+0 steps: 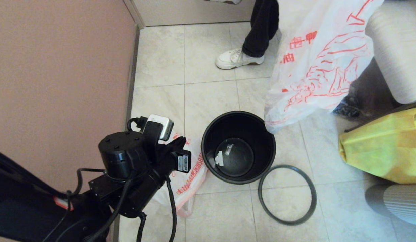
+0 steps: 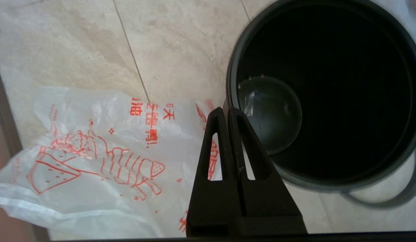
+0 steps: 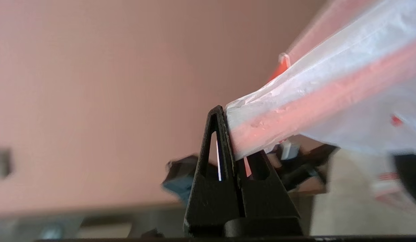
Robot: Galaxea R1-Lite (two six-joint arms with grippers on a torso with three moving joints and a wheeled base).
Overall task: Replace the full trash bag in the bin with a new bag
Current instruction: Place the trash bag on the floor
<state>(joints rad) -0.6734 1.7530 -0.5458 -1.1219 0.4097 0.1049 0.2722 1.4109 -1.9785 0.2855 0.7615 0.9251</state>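
Observation:
The bin (image 1: 261, 148) stands on the tiled floor with no bag in it. Its dark ring rim (image 1: 290, 222) lies loose on the floor beside it. The new bag (image 1: 322, 60) hangs in the air over the bin's far right edge. In the right wrist view my right gripper (image 3: 228, 116) is shut on its pink-orange handle (image 3: 328, 87). My left gripper (image 2: 225, 110) is shut on nothing, just left of the bin (image 2: 328, 181). Under it lies a like white bag (image 2: 103, 158) with red print. No bottles show in that bag, so I cannot tell if it is the full trash bag.
A pink wall (image 1: 60, 67) runs close along the left. A person's leg and white shoe (image 1: 234, 58) stand beyond the bin. A yellow fabric bag (image 1: 382, 151) sits at the right. Small white scraps (image 1: 219, 158) lie on the bin's bottom.

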